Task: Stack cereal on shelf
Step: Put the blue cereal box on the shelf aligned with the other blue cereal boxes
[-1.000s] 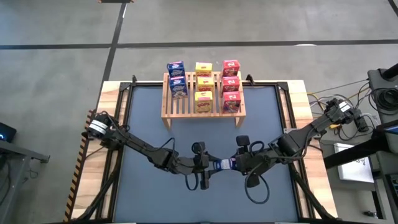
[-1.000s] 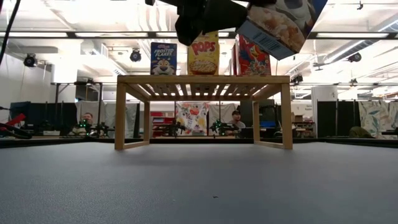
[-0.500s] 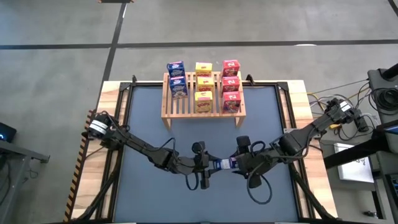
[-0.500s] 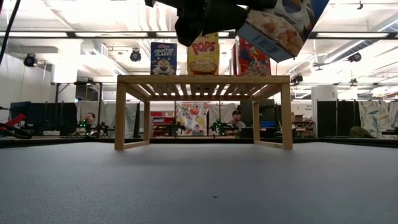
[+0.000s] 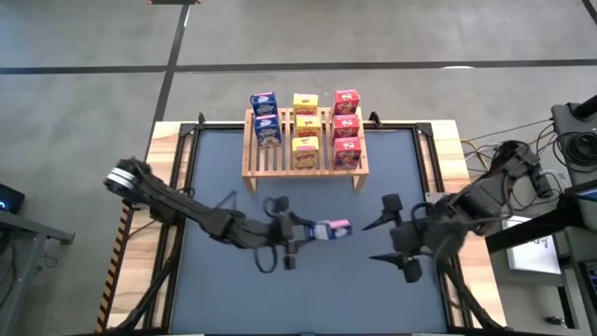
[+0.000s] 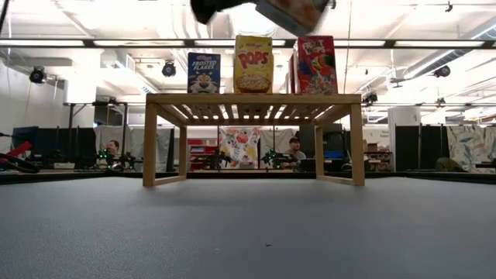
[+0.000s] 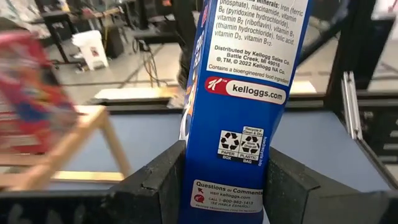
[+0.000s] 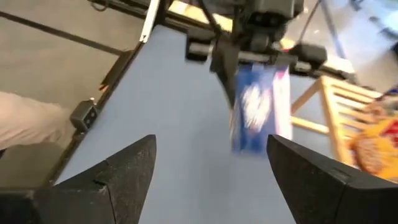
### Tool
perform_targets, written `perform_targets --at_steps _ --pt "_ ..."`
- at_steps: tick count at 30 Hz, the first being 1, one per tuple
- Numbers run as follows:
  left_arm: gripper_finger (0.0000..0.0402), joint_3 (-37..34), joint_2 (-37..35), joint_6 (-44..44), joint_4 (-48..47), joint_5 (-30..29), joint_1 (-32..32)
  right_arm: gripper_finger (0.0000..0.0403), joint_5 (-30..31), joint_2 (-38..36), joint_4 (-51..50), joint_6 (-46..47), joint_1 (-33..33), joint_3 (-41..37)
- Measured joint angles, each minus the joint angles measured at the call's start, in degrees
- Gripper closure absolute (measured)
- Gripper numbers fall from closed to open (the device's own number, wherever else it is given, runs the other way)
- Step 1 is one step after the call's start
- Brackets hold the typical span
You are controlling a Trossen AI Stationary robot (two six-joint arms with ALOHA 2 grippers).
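Note:
The wooden shelf (image 5: 305, 166) stands at the table's far middle with several cereal boxes upright on its slats: blue (image 5: 265, 117), yellow (image 5: 305, 126) and red (image 5: 346, 124). In the low view they show as blue (image 6: 203, 73), yellow (image 6: 253, 64) and red (image 6: 316, 65). My left gripper (image 5: 312, 231) is shut on another blue cereal box (image 5: 332, 229), high above the mat in front of the shelf. My right gripper (image 5: 371, 243) stands open to the right of that box and apart from it. The right wrist view shows the box (image 8: 256, 115) ahead of its spread fingers. My left gripper pinches the blue box at one end (image 7: 231, 186) between its two fingers (image 7: 155, 183), which press its two broad faces; a narrow printed side faces the wrist camera. The fingers come about level from the table's left. The box sticks out past them toward the right, lifted clear.
The dark mat (image 5: 224, 177) in front of and beside the shelf is bare. A black frame (image 5: 187, 140) runs along the table's edges. Cables and equipment (image 5: 560, 140) lie beyond the right edge. People sit in the room behind the shelf (image 6: 294, 147).
My right gripper has opened, let go of the blue box, and drawn back toward the table's right edge while rising. My left gripper has kept its hold and lifted the box up and slightly toward the shelf.

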Motion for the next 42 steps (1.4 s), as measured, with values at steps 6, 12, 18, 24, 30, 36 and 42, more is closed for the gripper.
perform_targets --at_steps 6,12,18,24,30,36,42 --pt "0.0244 -15.56 -15.21 1.45 8.43 -2.34 0.85 0.0109 7.17 -4.44 -0.34 0.26 2.56 -3.98" --pt "0.0244 -33.29 -27.65 2.7 27.2 -1.97 3.61 0.0108 8.69 -8.11 3.13 -0.55 2.53 -8.62" --pt "0.0244 -44.57 -34.47 2.91 37.24 -0.91 7.6 0.011 8.84 -10.72 7.7 -7.02 2.51 -11.51" --pt "0.0244 -46.22 -35.18 4.31 37.8 1.92 10.12 0.0117 8.83 -13.32 16.39 -15.99 1.49 -14.45" --pt "0.0244 -46.22 -35.79 6.01 37.44 3.84 14.57 0.0115 8.79 -16.02 22.11 -19.46 -0.56 -17.63" --pt "0.0244 -46.22 -36.17 3.75 34.84 9.97 21.24 0.0116 8.66 -18.19 22.41 -16.52 -1.4 -21.06" --pt "0.0244 -46.26 -39.15 0.9 29.85 16.69 27.26 0.0116 8.6 -19.62 22.43 -14.6 -1.4 -22.52"
